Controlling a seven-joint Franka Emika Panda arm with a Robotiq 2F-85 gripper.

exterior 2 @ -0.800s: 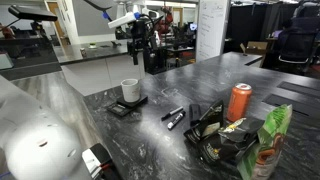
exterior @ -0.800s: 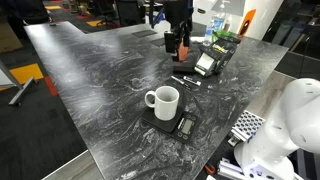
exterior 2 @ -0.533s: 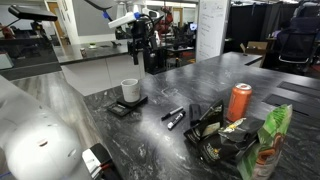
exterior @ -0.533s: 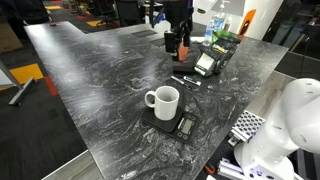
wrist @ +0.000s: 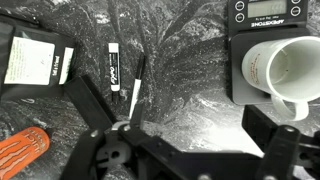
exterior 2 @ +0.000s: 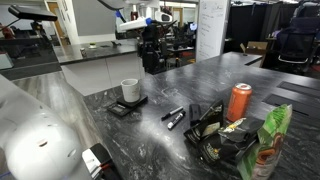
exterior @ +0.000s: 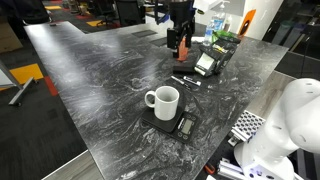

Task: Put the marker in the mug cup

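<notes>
A dark, marbled worktop (exterior: 100,70) with a robot arm reaching over its far side. The gripper (wrist: 168,105) hangs well above the surface with its jaws spread wide and nothing between them.

In the wrist view the marker (wrist: 136,85), a slim dark stick, lies flat on the worktop almost straight below the gripper, its near end hidden behind the gripper body. Just beside it lies a shorter, thicker stick with a white label (wrist: 115,70); I cannot tell whether the two touch. A black bag with a white label (wrist: 35,60) lies beyond that. An orange-red can (exterior 2: 239,101) stands well apart from the pens in an exterior view.

The white mug cup (wrist: 287,72) stands upright and empty on a small black scale (wrist: 240,40), some way from the marker, with bare worktop between them.

The task looks to be at its first step: the approach, with the marker not yet picked up. The next move would be to lower the gripper with its jaws set across the slim shaft and close on that one alone. It would need care to leave the labelled neighbour behind. Then would come a lift, a carry over to the mug's mouth, and a release.
</notes>
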